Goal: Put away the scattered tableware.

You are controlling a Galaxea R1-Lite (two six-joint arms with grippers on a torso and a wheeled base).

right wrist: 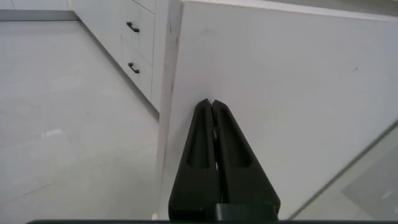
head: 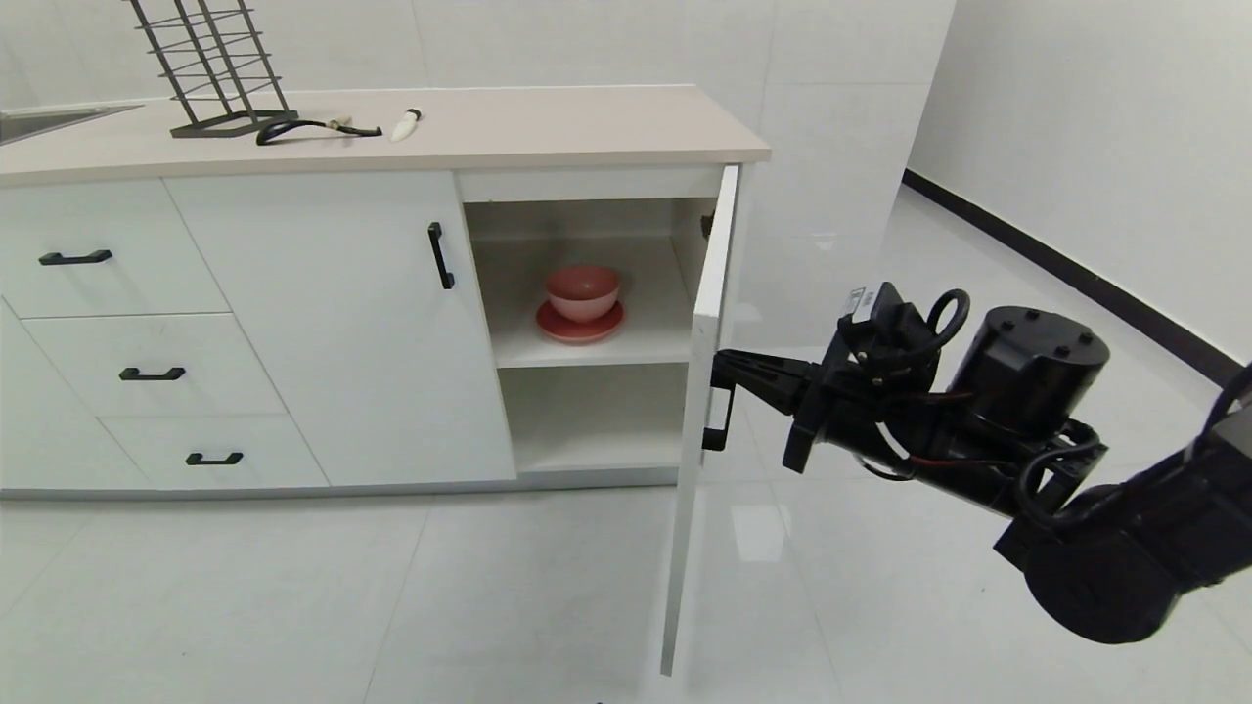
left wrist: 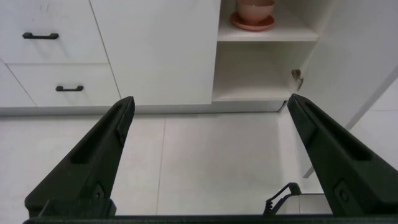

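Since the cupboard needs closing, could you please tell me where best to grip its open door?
Probably the bar handle on its outer face, approached from the robot's right: the door stands swung wide, and the upright bar offers a gap.

Wire rack on the table beside a sink, three drawers below, glossy tiled floor.
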